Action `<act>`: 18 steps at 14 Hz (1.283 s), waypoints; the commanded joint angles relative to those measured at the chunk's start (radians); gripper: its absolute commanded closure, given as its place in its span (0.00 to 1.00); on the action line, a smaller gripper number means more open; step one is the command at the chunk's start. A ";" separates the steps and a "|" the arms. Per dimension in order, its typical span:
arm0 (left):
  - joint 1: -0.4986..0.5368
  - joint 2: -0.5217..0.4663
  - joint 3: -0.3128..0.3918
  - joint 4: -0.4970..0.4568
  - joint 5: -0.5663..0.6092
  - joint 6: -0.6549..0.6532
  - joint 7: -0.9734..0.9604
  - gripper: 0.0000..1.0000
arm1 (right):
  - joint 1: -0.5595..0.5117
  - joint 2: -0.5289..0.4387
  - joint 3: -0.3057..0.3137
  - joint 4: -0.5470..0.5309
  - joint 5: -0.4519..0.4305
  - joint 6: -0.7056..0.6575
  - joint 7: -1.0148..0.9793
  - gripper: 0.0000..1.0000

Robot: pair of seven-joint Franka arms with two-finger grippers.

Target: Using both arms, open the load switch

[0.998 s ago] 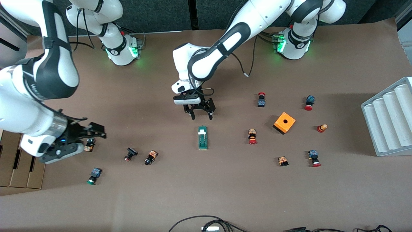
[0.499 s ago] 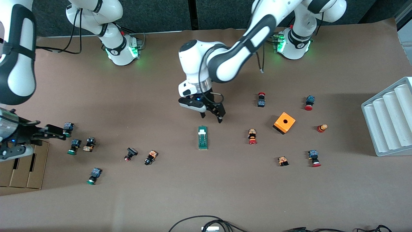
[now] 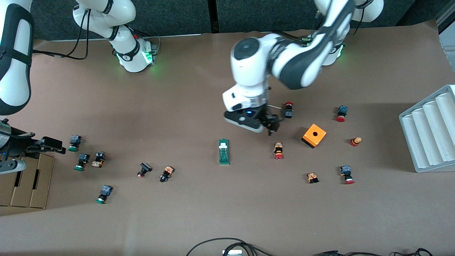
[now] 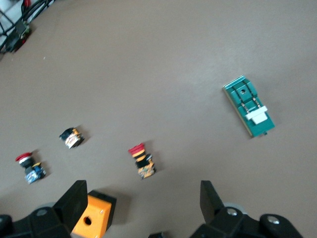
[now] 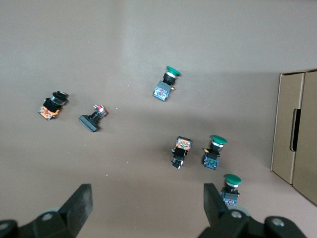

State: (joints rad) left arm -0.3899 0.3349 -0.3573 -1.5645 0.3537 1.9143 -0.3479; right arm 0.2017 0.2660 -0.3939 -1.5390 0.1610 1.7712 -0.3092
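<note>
The load switch (image 3: 224,152), a narrow dark-green block with a white sliding piece, lies flat mid-table with nothing touching it; the left wrist view shows it too (image 4: 248,105). My left gripper (image 3: 270,125) hangs open and empty over bare table between the switch and the orange cube, its fingers wide apart in the left wrist view (image 4: 143,196). My right gripper (image 3: 52,144) is open and empty at the right arm's end of the table, beside the green-capped buttons (image 3: 74,142); in the right wrist view (image 5: 147,201) only bare table lies between its fingers (image 5: 81,203).
An orange cube with a hole (image 3: 314,135) sits toward the left arm's end, with red-capped buttons (image 3: 278,150) around it. A white ribbed tray (image 3: 428,131) stands at that table end. Cardboard boxes (image 3: 25,185) lie under the right gripper. Cables (image 3: 227,245) run along the near edge.
The left gripper has swung from over the table just above the load switch toward the orange cube. The right gripper has drawn back toward the table's end, uncovering green-capped buttons.
</note>
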 commanded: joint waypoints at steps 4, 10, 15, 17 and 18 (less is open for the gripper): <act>0.245 -0.073 -0.005 0.134 -0.229 -0.283 0.214 0.00 | -0.047 -0.100 0.067 -0.030 -0.032 -0.021 0.145 0.00; 0.449 -0.077 0.014 0.195 -0.234 -0.400 0.217 0.00 | -0.272 -0.143 0.406 -0.053 -0.196 -0.018 0.337 0.00; 0.526 -0.077 0.026 0.193 -0.234 -0.397 0.210 0.00 | -0.278 -0.157 0.405 -0.052 -0.133 -0.053 0.343 0.00; 0.514 -0.111 0.067 0.170 -0.245 -0.388 0.222 0.00 | -0.278 -0.152 0.405 -0.040 -0.132 -0.081 0.292 0.00; 0.467 -0.146 0.127 0.123 -0.254 -0.377 0.225 0.00 | -0.277 -0.149 0.405 -0.035 -0.132 -0.082 0.292 0.00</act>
State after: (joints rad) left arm 0.1267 0.2496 -0.3068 -1.3899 0.1280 1.5362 -0.1305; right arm -0.0620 0.1331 0.0018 -1.5666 0.0043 1.7119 0.0096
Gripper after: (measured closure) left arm 0.000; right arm 0.000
